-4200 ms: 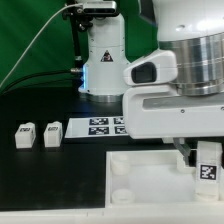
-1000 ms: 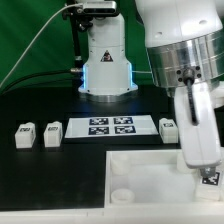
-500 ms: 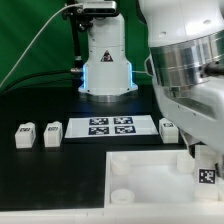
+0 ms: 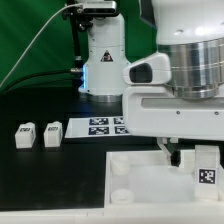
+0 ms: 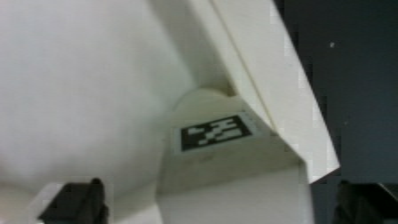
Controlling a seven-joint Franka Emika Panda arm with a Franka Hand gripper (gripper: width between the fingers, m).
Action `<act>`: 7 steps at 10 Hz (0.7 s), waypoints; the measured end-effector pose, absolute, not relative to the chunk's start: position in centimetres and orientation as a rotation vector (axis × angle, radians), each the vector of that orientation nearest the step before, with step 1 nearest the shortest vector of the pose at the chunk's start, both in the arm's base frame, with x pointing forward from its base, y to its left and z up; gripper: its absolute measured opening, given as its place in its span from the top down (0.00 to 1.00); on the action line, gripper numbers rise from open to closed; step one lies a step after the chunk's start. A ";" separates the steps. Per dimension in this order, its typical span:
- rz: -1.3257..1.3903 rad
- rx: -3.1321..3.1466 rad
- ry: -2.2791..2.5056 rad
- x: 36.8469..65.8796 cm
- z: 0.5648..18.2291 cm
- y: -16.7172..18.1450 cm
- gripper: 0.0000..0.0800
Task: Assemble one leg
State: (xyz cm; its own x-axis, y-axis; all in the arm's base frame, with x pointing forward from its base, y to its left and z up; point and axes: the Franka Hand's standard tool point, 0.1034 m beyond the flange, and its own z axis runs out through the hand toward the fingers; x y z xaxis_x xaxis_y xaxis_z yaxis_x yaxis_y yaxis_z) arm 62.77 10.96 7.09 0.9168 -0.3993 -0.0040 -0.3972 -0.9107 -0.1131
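A small white leg point(image 4: 207, 172) with a black-and-white tag stands upright at the near right corner of the large white panel point(image 4: 140, 180) in the exterior view. In the wrist view the leg point(image 5: 222, 150) shows its tag, set against the panel's corner point(image 5: 89, 90). My gripper point(image 5: 219, 205) straddles the leg with its dark fingertips point(image 5: 75, 200) apart from the leg's sides, so it is open. In the exterior view the gripper point(image 4: 203, 158) is just above the leg.
Two more legs point(image 4: 24, 135) point(image 4: 52, 133) stand on the black table at the exterior view's left. The marker board point(image 4: 103, 126) lies behind the panel. The robot base point(image 4: 105, 60) is at the back. My arm hides the table's right part.
The wrist has turned back from its twisted pose of a second ago to the squared pose of 4.2 s ago. The leg stays at the panel's right corner.
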 end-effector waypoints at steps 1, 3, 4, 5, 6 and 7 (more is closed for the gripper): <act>-0.065 -3.035 0.297 63.1 7.3 11.0 0.19; -0.097 -3.033 0.274 63.1 7.2 11.5 0.19; -0.095 -3.028 0.309 63.2 7.2 11.4 0.31; -0.083 -2.990 0.516 63.1 7.2 11.6 0.48; -0.071 -2.954 0.666 63.1 7.1 11.6 0.48; -0.057 -2.916 0.823 63.0 7.0 11.3 0.62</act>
State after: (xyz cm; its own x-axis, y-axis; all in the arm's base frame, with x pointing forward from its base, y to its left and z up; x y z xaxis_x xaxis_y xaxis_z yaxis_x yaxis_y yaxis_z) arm 62.97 11.31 6.99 0.8522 -0.5232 0.0058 -0.5191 -0.8468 -0.1164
